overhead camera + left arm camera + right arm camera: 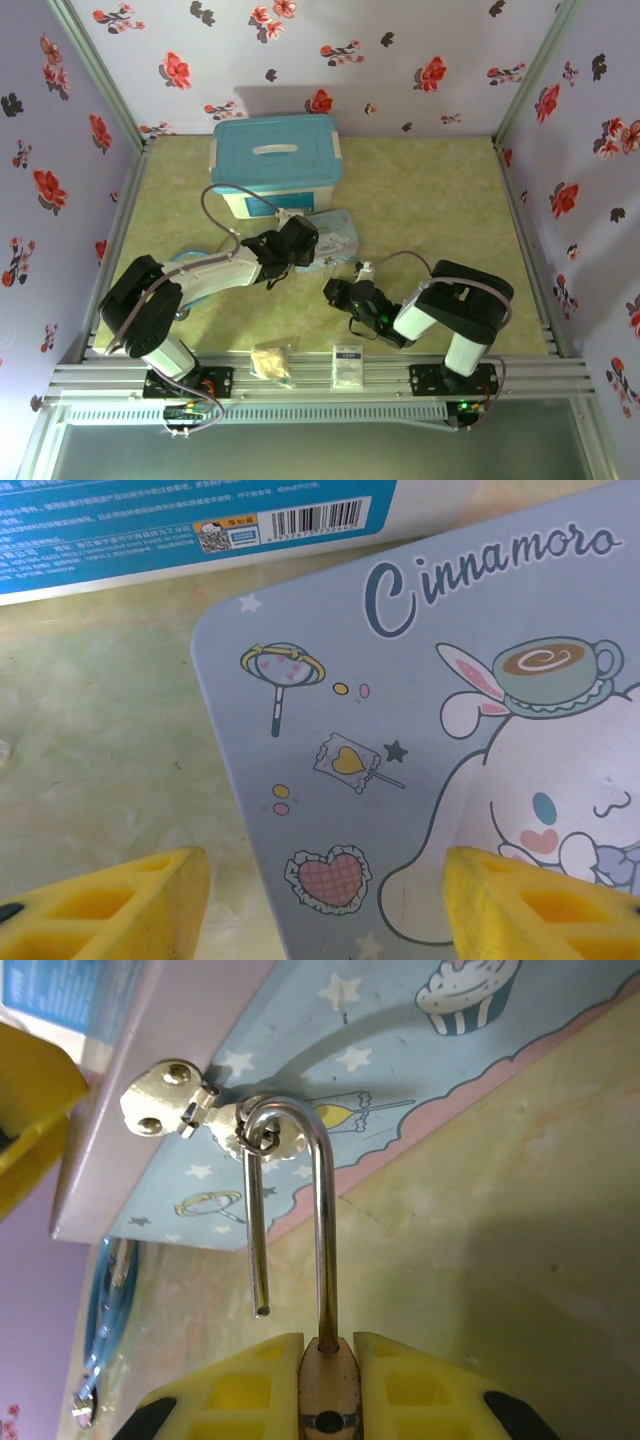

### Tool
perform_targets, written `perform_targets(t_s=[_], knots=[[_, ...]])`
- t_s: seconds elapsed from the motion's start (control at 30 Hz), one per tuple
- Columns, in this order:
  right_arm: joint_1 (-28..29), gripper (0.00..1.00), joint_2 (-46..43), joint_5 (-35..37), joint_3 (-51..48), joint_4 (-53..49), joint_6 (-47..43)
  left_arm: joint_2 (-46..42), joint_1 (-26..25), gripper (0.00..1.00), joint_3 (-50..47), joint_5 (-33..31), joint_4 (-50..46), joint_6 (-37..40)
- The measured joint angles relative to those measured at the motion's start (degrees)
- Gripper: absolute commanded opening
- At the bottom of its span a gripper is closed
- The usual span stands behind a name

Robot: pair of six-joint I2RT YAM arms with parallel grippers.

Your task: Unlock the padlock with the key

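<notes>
Down at the bottom of the right wrist view, the right gripper (328,1345) has its yellow fingers (235,1390) clenched on the little brass body of the padlock (328,1390), one on each side. The shackle sticks up toward the middle of the frame and it's popped: one leg runs into the body, the other ends free in mid-air just left of it. Its curved top is hooked through the small ring on the clasp (165,1100) of the pale blue cartoon tin (400,1060), so the padlock is hanging off the tin's front edge. A blue stethoscope (105,1280) peeks in at lower left.

Over in the left wrist view, the left gripper (322,865) is released, fingers spread wide. One fingertip (120,900) sits over the green table (90,710) at lower left, the other at lower right over the tin's lid, with the lid's corner between them.

From above, both grippers meet at the tin mid-frame, just below the blue storage box (275,150).
</notes>
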Motion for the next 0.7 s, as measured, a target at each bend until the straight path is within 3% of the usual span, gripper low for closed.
perform_targets(t_s=[0.3,0.43,0.53,0.7], knots=[[2.9,0.08,8.1,9.0,0.4,12.7,6.4,-0.2,-0.8,0.56,-2.4,-0.6,4.5,-0.4],[3.1,0.08,8.7,11.3,0.5,13.7,8.4,-0.5,-0.9,0.55,-3.4,-0.5,6.4,-0.4],[3.2,0.08,9.2,12.5,0.8,14.4,8.7,-0.8,-1.0,0.49,-4.0,-0.6,7.2,-0.3],[2.9,0.07,9.0,14.9,2.6,11.6,8.8,-1.9,-1.1,0.48,-6.2,-0.6,9.5,-0.4]])
